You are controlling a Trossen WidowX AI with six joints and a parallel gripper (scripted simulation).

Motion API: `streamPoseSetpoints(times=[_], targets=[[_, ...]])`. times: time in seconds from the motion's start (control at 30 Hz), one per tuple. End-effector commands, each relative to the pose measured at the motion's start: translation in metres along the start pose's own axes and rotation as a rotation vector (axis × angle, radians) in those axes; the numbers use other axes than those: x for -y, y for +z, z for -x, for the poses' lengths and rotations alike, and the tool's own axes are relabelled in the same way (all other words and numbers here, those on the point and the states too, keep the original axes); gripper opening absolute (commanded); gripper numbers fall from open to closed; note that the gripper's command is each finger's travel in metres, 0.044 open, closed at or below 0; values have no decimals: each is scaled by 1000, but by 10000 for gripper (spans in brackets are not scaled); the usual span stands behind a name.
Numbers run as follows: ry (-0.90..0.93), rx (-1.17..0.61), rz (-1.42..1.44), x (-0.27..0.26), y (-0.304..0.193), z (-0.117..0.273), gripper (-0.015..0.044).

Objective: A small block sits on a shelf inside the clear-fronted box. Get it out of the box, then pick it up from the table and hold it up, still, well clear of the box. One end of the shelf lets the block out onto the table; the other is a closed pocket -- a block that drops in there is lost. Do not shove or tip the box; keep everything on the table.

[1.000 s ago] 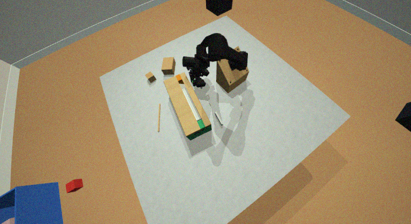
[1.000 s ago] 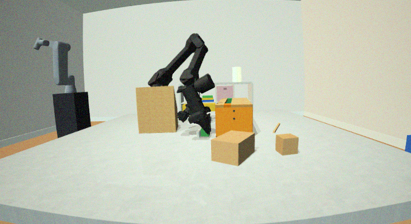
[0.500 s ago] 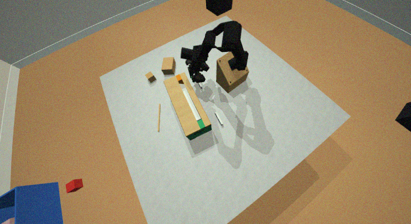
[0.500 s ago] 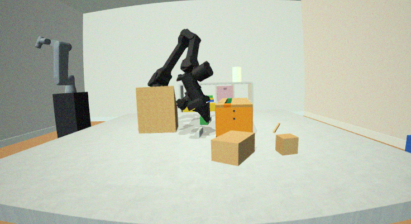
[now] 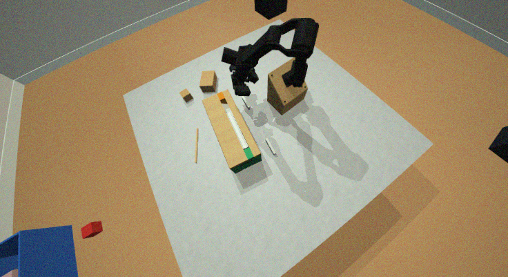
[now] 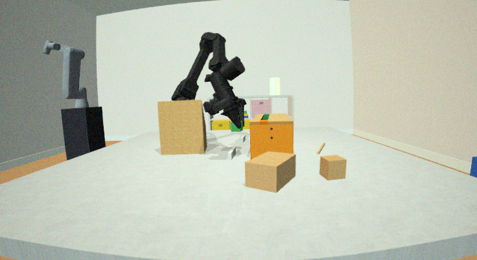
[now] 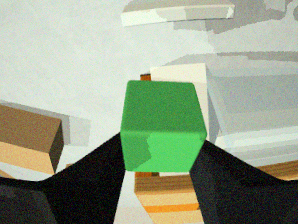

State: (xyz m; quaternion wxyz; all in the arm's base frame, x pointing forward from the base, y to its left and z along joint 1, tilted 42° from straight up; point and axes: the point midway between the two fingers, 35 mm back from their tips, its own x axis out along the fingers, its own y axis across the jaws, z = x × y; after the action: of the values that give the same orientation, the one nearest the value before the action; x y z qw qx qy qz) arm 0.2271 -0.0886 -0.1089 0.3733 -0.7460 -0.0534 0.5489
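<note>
Gripper (image 7: 162,156) clamps green block (image 7: 162,125) in air beside box (image 6: 271,135).

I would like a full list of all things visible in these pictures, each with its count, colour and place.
Block: one, green, held off the table between the fingers.
Long box: one, tan top, orange end near the arm, green end far from it, on the grey mat.
Loose cubes: two, tan, the larger and the smaller beyond the orange end.
Thin stick: one, tan, on the mat beside the box.
White bars: two, one near the green end, one below the gripper.
Pedestal: one, tan, under the arm's base.
Red cube: one, on the floor.
Blue bin: one, floor corner.
Gripper: one, black, closed on the block.
</note>
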Motion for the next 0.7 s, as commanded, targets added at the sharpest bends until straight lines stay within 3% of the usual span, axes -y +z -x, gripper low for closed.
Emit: streamPoseSetpoints(times=[0.0, 0.3, 0.67], targets=[[39, -27, -61, -4, -11, 20, 0], [111, -62, -221, -10, -20, 61, 0], [113, -62, -224, -10, -20, 62, 0]])
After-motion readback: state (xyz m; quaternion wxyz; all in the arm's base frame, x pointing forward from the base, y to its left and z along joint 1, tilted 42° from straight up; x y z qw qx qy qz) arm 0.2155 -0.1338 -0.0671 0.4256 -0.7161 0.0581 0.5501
